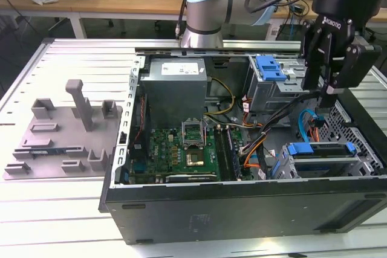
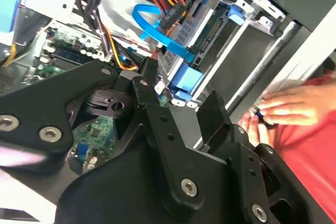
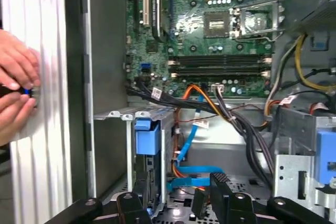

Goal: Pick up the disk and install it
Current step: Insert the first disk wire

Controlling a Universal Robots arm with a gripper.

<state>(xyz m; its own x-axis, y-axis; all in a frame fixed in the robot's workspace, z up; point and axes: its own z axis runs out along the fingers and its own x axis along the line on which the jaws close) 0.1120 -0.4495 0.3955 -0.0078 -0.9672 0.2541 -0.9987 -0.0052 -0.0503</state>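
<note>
The disk (image 1: 319,151), silver with a blue bracket, lies in the drive cage (image 1: 363,160) at the case's corner nearest the exterior view's lower right. My gripper (image 1: 324,96) hangs a short way above that cage, open and holding nothing. In the first wrist view the black fingertips (image 3: 220,190) stand apart on either side of the bracket's blue tab (image 3: 147,137) and the blue data cable (image 3: 197,177). The second wrist view has the gripper (image 2: 181,95) just over the blue tab (image 2: 186,80), with the disk (image 2: 191,24) beyond it in the cage.
The open computer case (image 1: 242,203) holds the motherboard (image 1: 181,149), a grey power supply (image 1: 175,89), cable bundles (image 1: 266,137) and an upper bay with a blue bracket (image 1: 269,67). A grey fixture (image 1: 66,134) sits at the exterior view's left. A person's hands (image 3: 16,85) work beside the case.
</note>
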